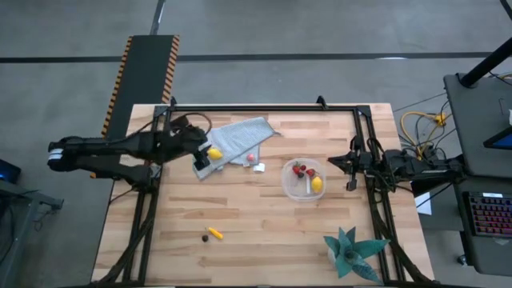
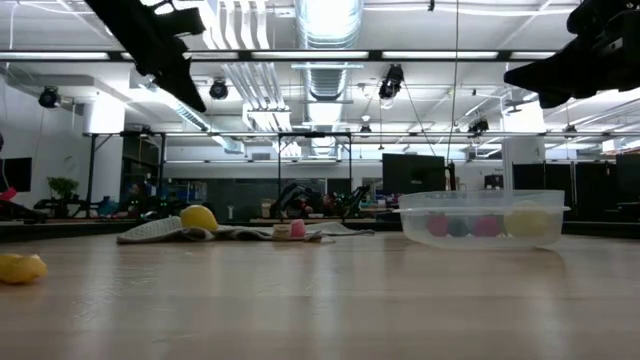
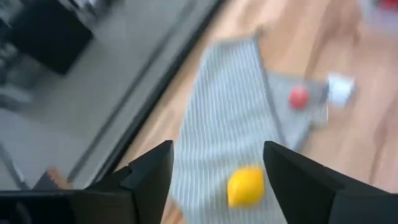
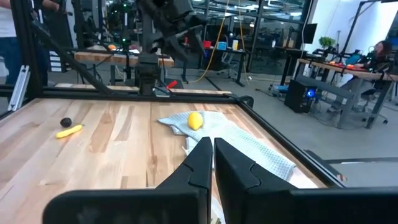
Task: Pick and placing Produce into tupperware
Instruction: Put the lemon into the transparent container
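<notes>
A yellow lemon [image 1: 214,153] lies on the grey-blue cloth [image 1: 240,138] at the table's far left. My left gripper [image 1: 202,160] hovers open above it, and in the left wrist view the lemon [image 3: 245,185] shows between and beyond the fingers [image 3: 217,149]. A red strawberry [image 1: 250,158] sits at the cloth's edge. The clear tupperware [image 1: 304,178] holds a few strawberries [image 1: 300,170] and a lemon [image 1: 317,184]. An orange-yellow stick [image 1: 214,233] and a dark round bit [image 1: 205,237] lie near the table's near edge. My right gripper [image 1: 342,162] waits shut, right of the tupperware.
A small white block [image 1: 258,167] lies beside the strawberry. A teal spiky plant [image 1: 352,252] stands at the near right corner. A black frame [image 1: 264,107] runs along the table's far edge and sides. Bare wood lies between the cloth and the stick.
</notes>
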